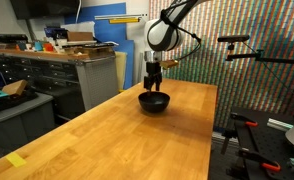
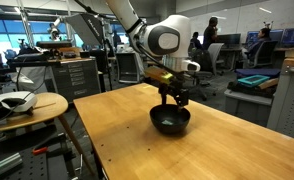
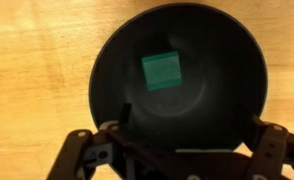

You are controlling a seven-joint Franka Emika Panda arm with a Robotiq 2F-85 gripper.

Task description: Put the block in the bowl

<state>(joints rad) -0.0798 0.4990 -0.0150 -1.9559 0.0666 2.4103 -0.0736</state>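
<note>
The black bowl (image 3: 177,85) fills the wrist view on the wooden table. The green block (image 3: 162,71) lies flat on the bowl's bottom, free of the fingers. My gripper (image 3: 187,125) hovers right above the bowl with its fingers spread wide apart, open and empty. In both exterior views the gripper (image 1: 154,80) (image 2: 173,97) hangs straight over the bowl (image 1: 154,102) (image 2: 171,121). A trace of the block (image 2: 167,124) shows inside the bowl.
The bowl stands near the far end of a long wooden table (image 1: 117,130). A cabinet with clutter (image 1: 82,60) stands behind it. A small round side table (image 2: 27,105) stands beside the table's edge. A yellow tape mark (image 1: 16,159) lies at the near corner.
</note>
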